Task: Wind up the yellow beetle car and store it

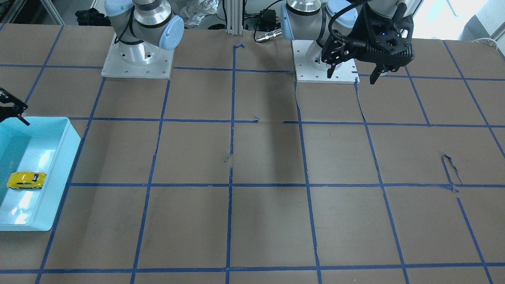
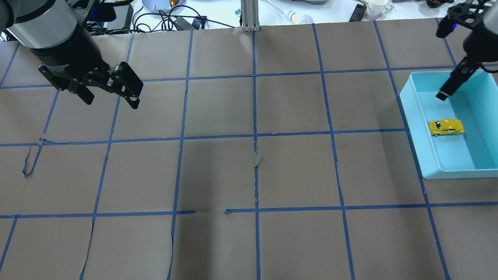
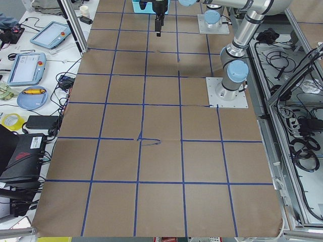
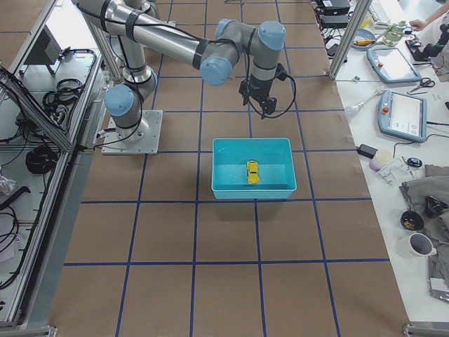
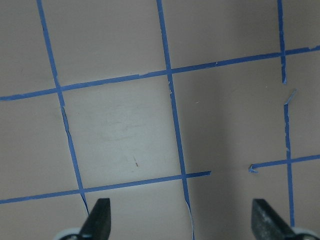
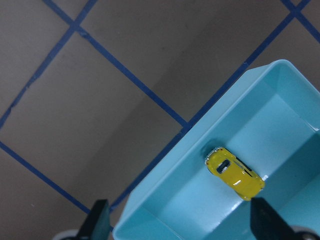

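Observation:
The yellow beetle car lies on the floor of a light blue bin at the table's right side. It also shows in the right wrist view and the front view. My right gripper is open and empty, above the bin's far end, apart from the car. One of its fingers hangs over the bin. My left gripper is open and empty, held above the bare table on the left; its wrist view shows its fingertips wide apart.
Brown paper with a blue tape grid covers the table. A loose curl of tape lies at the left. The two arm bases stand at the robot's side. Cables and clutter lie beyond the far edge.

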Action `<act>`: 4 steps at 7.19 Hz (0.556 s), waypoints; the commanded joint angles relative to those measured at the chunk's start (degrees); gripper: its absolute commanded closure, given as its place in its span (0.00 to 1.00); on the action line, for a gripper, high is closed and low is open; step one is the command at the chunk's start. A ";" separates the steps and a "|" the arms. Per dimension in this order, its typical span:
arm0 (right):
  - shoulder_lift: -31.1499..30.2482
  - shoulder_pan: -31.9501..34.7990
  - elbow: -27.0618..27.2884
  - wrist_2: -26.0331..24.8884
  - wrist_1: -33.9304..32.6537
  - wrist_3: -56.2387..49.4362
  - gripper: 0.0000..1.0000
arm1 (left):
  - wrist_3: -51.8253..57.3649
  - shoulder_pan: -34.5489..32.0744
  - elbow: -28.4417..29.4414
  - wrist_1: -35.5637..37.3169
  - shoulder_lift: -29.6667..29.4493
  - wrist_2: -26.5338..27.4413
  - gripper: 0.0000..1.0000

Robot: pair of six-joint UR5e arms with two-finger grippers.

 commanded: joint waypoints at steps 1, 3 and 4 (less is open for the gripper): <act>-3.10 10.19 -0.74 0.35 3.22 27.65 0.00 | 0.02 0.00 0.00 0.00 0.09 0.09 0.00; -4.34 18.53 -0.74 3.41 3.14 46.04 0.00 | 0.02 0.00 0.00 0.00 0.09 0.09 0.00; -4.00 23.27 -0.82 6.56 2.44 50.04 0.00 | 0.02 0.00 0.00 0.00 0.09 0.09 0.00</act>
